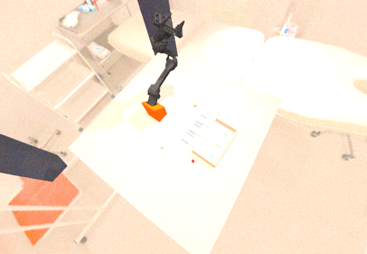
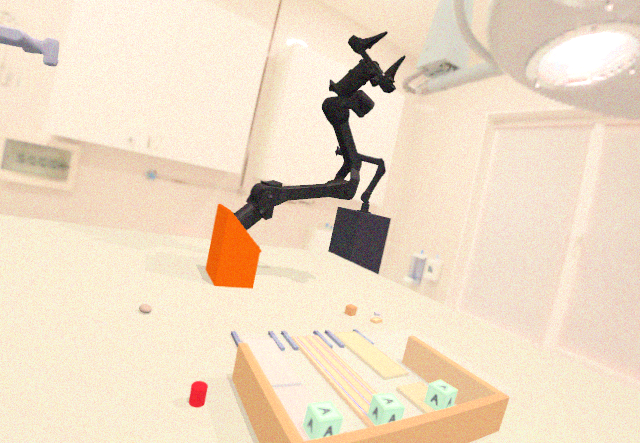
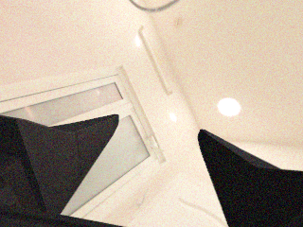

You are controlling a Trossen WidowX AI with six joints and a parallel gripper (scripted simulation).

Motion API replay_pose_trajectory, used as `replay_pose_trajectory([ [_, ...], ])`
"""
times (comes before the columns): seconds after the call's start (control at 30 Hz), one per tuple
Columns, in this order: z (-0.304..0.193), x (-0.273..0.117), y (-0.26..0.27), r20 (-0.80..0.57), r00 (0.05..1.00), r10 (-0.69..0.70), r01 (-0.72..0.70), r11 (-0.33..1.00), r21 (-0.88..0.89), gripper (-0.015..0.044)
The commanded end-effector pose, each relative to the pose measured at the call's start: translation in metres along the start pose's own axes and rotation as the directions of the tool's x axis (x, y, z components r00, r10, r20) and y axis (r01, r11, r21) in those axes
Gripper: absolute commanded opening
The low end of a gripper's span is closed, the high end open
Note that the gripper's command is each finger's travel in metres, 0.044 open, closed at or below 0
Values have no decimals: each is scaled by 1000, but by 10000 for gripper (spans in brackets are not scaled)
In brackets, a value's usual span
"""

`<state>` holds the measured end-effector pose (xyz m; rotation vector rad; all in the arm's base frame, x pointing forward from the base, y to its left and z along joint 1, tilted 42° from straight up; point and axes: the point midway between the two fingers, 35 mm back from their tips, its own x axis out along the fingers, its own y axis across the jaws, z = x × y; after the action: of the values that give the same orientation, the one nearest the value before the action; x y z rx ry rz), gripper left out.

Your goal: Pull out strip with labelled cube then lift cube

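— Where is the pincer (image 2: 378,54) right now?

— High above the surface (image 2: 87,335), pointing up and away toward the ceiling. The arm (image 2: 310,188) rises from its orange base (image 2: 231,252), runs out low, then bends sharply upward. In the wrist view only ceiling, a round light and a window frame show between the two dark fingers.

— Apart or together?

— Fingers spread wide, nothing between them.

— And the strips?

— They lie side by side in a shallow wooden tray (image 2: 449,417), well apart from the pincer, near the front of the exterior view. There are three lanes: a pale grey strip (image 2: 276,363) on the left, a striped strip (image 2: 336,371) in the middle, and a tan strip (image 2: 377,355) on the right. The tan one shows a gap, with a separate tan piece (image 2: 413,391) nearer the cubes. The grey one has a faint line across it; I cannot tell whether it is a break.

— The cubes?

— Three mint-green cubes sit at the near end of the tray, one per lane: left cube (image 2: 323,420), middle cube (image 2: 386,408), right cube (image 2: 440,394). Each bears a dark mark like the letter A.

— Anything else on the surface?

— A small red cylinder (image 2: 197,393) left of the tray, a little tan pebble (image 2: 145,308), and a small orange block (image 2: 351,309) beyond the tray.
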<state>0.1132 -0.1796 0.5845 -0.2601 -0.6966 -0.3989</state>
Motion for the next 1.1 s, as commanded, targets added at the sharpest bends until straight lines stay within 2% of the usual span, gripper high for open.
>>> replay_pose_trajectory([
  [0.0,-56,1,-9,-88,996,17,-6,993,118,400],
  [0.27,-169,-3,8,-267,957,115,-12,932,362,400],
  [0.53,-281,-31,64,-443,848,291,13,824,567,400],
  [0.8,-372,-95,150,-566,642,517,63,700,711,400],
  [1.07,-419,-193,241,-584,349,733,131,579,805,400],
])
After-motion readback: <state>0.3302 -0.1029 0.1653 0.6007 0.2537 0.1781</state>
